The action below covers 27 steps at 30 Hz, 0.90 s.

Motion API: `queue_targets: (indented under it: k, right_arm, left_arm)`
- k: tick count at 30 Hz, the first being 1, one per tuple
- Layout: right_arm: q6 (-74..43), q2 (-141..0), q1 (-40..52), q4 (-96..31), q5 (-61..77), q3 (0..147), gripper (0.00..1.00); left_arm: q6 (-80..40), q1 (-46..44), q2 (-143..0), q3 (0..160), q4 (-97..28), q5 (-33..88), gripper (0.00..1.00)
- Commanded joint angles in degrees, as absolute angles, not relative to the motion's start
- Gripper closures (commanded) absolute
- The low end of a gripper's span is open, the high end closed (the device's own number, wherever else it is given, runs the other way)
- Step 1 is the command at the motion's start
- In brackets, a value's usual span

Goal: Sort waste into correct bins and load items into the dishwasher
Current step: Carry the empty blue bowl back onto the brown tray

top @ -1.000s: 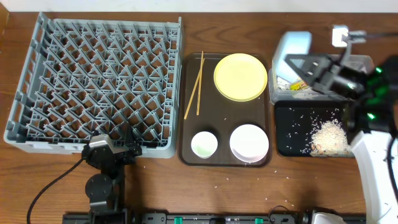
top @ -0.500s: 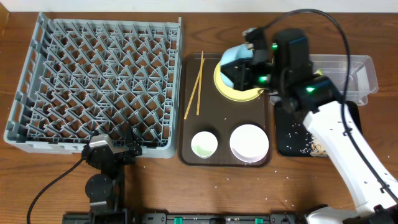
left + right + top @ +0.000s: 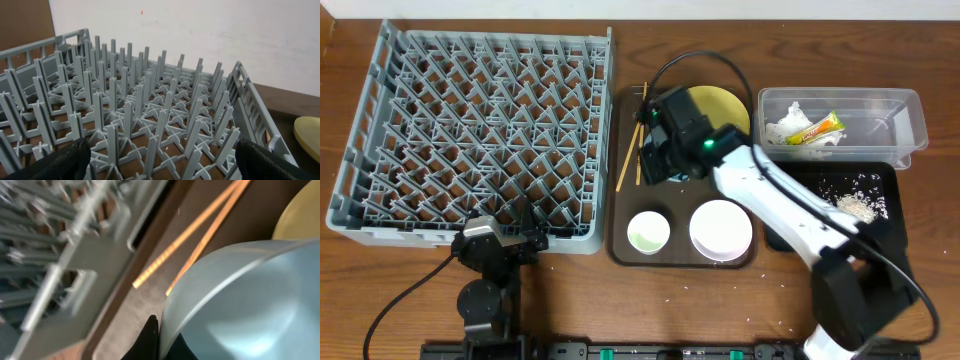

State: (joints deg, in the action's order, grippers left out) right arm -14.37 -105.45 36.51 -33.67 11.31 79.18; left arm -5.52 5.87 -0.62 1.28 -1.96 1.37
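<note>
Overhead view: dish rack (image 3: 470,130) lies at 9 o'clock from the blue bowl (image 3: 240,300).
Right jaws: clenched on the bowl's rim, near the chopsticks (image 3: 190,230).
Left jaws: released, at the rack's 6 o'clock edge.

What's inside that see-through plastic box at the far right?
Inside the clear plastic rectangular tub lie a crumpled white tissue and a small yellow-orange snack wrapper. Anything beneath the tissue is covered, so I cannot tell what, if anything, is there.
</note>
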Motion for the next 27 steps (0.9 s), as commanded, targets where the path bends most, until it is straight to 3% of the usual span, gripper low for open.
queue_targets:
  k: [1, 9, 10, 11, 16, 27]
  right_arm:
    - [-13.06, -108.79, 38.54, -35.05, 7.77, 79.7, 0.99]
    - [-14.57, -113.25, 39.48, -36.91, 6.85, 79.7, 0.97]
    - [-14.59, -113.25, 39.4, -36.91, 6.87, 79.72, 0.93]
    - [-14.79, -113.23, 39.4, -36.91, 6.87, 79.72, 0.81]
    - [-15.2, -112.62, 39.33, -37.23, 6.87, 79.94, 0.59]
    - [-14.17, -102.72, 37.87, -50.02, 6.9, 90.3, 0.46]
  left_arm:
    - [-4.75, 6.09, -0.3, 0.23, -4.08, 0.67, 0.07]
    - [-4.78, 6.09, -0.3, 0.23, -4.08, 0.69, 0.07]
    - [-4.78, 6.09, -0.3, 0.23, -4.08, 0.67, 0.07]
    - [-4.78, 6.09, -0.3, 0.23, -4.08, 0.69, 0.07]
    - [-4.75, 6.09, -0.3, 0.23, -4.08, 0.69, 0.07]
    - [-4.78, 6.09, -0.3, 0.23, -4.08, 0.67, 0.07]
